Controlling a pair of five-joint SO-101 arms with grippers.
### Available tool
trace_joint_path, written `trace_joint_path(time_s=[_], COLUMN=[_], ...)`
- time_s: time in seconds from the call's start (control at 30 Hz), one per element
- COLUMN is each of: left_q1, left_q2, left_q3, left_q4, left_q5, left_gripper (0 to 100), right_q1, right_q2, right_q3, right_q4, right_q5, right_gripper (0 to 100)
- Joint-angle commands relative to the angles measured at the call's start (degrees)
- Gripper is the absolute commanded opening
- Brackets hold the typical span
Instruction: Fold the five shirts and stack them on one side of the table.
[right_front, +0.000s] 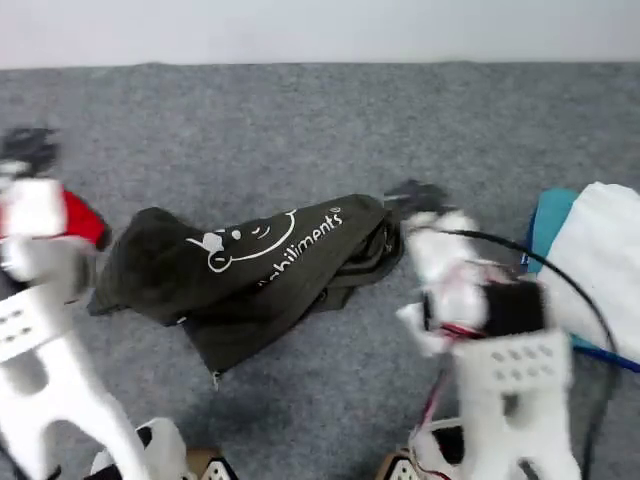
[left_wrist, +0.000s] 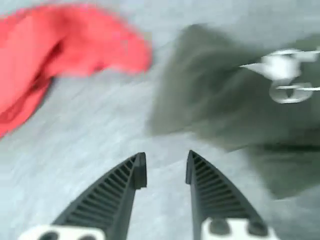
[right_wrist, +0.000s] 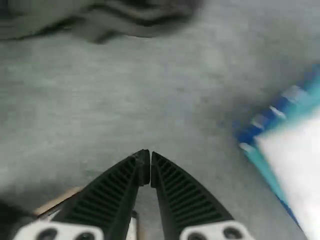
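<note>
- Farthest left, a crumpled red cloth shirt (right_front: 88, 222) lies at the desk's left edge, partly behind the left arm (right_front: 40, 270). The left wrist view shows it bunched in soft folds (left_wrist: 60, 50).
- Next, the left pincer (left_wrist: 164, 166) hangs over bare grey felt-covered desk (right_front: 300, 120), its two black ribbed fingers (left_wrist: 125, 185) apart with nothing between them. It is between the red cloth shirt and the dark garment, touching neither.
- At the middle lies a dark olive shirt with white print (right_front: 260, 270), loosely folded into a long slanted bundle with the print facing up. One corner of it shows close ahead of the left pincer (left_wrist: 225, 105).
- Right of that bundle, the right pincer (right_wrist: 150, 159) is near its right end (right_wrist: 100, 15) but apart from it. Its fingers are pressed together and grip nothing.
- At the far right edge, a folded white shirt (right_front: 605, 255) rests on top of a teal shirt and a blue one below it, forming a stack. The blue edge (right_wrist: 255, 131) sticks out from under the white cloth (right_wrist: 295, 170).
</note>
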Motion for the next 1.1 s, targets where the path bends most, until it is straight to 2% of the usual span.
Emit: trace_joint_path(time_s=[0.0, 0.1, 0.23, 0.37, 0.47, 0.87, 1.07], left_q1=[-11.0, -15.6, -19.2, -21.3, -22.9, -30.0, -33.4], left_q2=[-1.8, -1.8, -1.9, -1.8, -1.8, -1.9, -2.0], left_q3=[-0.2, -0.2, 1.0, 2.6, 3.5, 3.5, 3.5], left_q4=[0.3, 0.1, -3.2, -5.4, -5.9, -6.2, -6.2], left_q5=[-5.0, -6.0, -5.9, -5.6, -5.6, -5.5, -5.6], left_gripper=[13, 13, 13, 13, 13, 13, 13], right_q1=[-15.3, -24.2, -31.2, -33.5, -34.6, -47.2, -51.6], right_q2=[7.3, 13.2, 21.8, 32.5, 40.4, 64.5, 73.4], right_q3=[-0.9, -3.4, -9.8, -17.7, -25.5, -49.5, -57.4], right_q4=[-1.4, -4.9, -9.4, -10.9, -10.6, -6.1, -5.4], right_q5=[-6.3, -9.1, -10.7, -10.9, -15.6, -30.7, -32.0], right_gripper=[0.9, 1.1, 2.0, 11.1, 15.1, 21.3, 21.1])
